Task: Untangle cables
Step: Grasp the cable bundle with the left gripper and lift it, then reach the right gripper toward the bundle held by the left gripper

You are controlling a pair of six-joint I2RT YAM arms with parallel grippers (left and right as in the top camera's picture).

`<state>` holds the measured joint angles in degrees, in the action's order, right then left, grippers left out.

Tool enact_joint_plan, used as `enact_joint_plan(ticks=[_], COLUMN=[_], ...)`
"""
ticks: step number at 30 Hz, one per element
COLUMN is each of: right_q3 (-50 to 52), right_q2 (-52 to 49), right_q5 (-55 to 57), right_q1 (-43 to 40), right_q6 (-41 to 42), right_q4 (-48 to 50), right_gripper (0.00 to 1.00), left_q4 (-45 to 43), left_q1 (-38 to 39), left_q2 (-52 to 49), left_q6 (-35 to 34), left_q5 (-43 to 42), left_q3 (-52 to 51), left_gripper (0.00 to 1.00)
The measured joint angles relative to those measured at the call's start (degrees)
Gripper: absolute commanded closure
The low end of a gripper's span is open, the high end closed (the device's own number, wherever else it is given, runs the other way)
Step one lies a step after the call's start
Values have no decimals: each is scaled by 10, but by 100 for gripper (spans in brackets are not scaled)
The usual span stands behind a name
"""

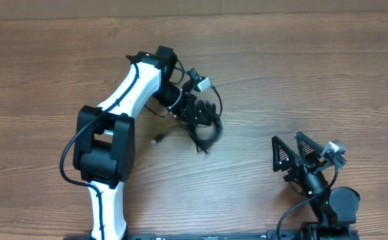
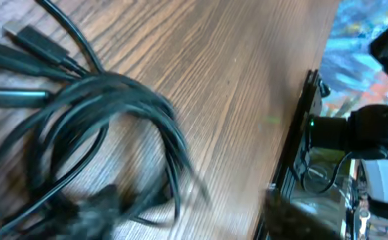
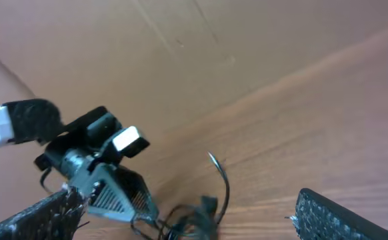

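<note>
Clearly the left gripper [image 1: 198, 117] is hovering right over the bunched cables [image 1: 206, 137] mid-table, its jaw opening hidden. The right gripper [image 1: 295, 152] is moving about well apart, spread wide and empty.

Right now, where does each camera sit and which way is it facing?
Overhead: above the table, looking down on the left hand and right hand.
Left wrist: low over the cables, facing the right arm; own hand unclear.
Right wrist: looks across at the left hand; own fingers at the edges.
All three share the cables.
</note>
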<state>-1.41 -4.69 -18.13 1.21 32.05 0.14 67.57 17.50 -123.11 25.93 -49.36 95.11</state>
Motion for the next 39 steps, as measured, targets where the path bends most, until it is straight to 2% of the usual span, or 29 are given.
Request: enact_joint_plan(ticks=[2, 3, 4, 5, 6, 7, 8, 9, 11, 12, 13, 14, 15, 16, 17, 18, 19, 20, 22, 24, 27, 28, 29, 30, 32, 36, 38, 39], right_q3=[-30, -68, -130, -162, -217, -272, -309, -351, -376, -379, -379, -379, -379, -379, -379, -379, -379, -379, -379, -379, -379, -379, -379, -380, -380, -380, -380, -380], right_q2=[-72, -128, -205, -242, -294, -346, -381, -435, -492, -517, -552, -584, -609, -623, -650, -665, -683, -691, -696, -711, -734, -740, -757, -765, -798, -852, -859, -859], right_q5=[6, 5, -10, -14, -28, -40, -47, -62, -91, -113, -144, -178, -209, -226, -247, -255, -261, -265, -266, -248, -177, -157, -108, -76, -40, -17, -21, -21], right_q1=[-1, 0, -1, -1, -1, -1, -1, -1, -1, -1, -1, -1, -1, -1, 0, 1, 4, 5, 7, 16, 72, 92, 141, 154, 169, 172, 172, 172], right_q6=[11, 14, 7, 5, 1, -1, -2, -3, -2, -3, -3, -2, -4, -3, 0, 8, 10, 12, 16, 27, 58, 68, 95, 119, 159, 206, 213, 217], right_q4=[-2, -6, -38, -36, -88, -134, -182, -236, -250, -242, -234, -219, -204, -201, -202, -203, -203, -203, -203, -209, -211, -211, -212, -212, -199, -146, -109, -106], right_gripper=[0, 0, 0, 0, 0, 0, 0, 0, 0, 0, 2, 42, 96, 96, 96, 75, 19, 19, 30, 35, 40, 46, 47, 50, 59, 62, 71, 73], left_q4=[-12, -32, -50, -107, -122, -135, -141, -151, -158, -160, -160, -160, -160, -155, -146, -143, -128, -131, -146, -151, -155, -156, -158, -158, -161, -163, -164, -164], left_q1=[2, 2, 1, 1, 1, 1, 1, 1, 1, 2, 3, 5, 9, 13, 14, 16, 17, 20, 20, 20, 23, 24, 28, 30, 32, 34, 34, 34], left_q2=[0, 0, 0, 1, 1, 2, 2, 2, 2, 2, 2, 2, 2, 2, 2, 2, 0, -9, -33, -54, -54, -54, -54, -54, -54, -54, -54, -54], left_q6=[13, 10, -6, -58, -96, -129, -140, -156, -169, -172, -174, -177, -177, -177, -178, -179, -181, -183, -196, -207, -215, -215, -216, -216, -218, -218, -218, -215], left_q5=[12, 29, 39, 77, 104, 126, 139, 154, 165, 170, 173, 176, 178, 179, 180, 180, 182, 181, 182, 178, 181, 182, 182, 182, 182, 182, 179, 171], left_q3=[0, -1, -2, -5, -5, -5, -5, -5, -5, -5, -5, -5, -5, -5, -5, -5, -5, -5, -5, -5, -5, -5, -5, -5, -5, -5, -5, -5], left_gripper=[14, 19, 35, 41, 48, 50, 55, 64, 71, 79, 79, 80, 76, 75, 67, 55, 51, 48, 48, 53, 61, 61, 56, 54, 55, 60, 64, 66])
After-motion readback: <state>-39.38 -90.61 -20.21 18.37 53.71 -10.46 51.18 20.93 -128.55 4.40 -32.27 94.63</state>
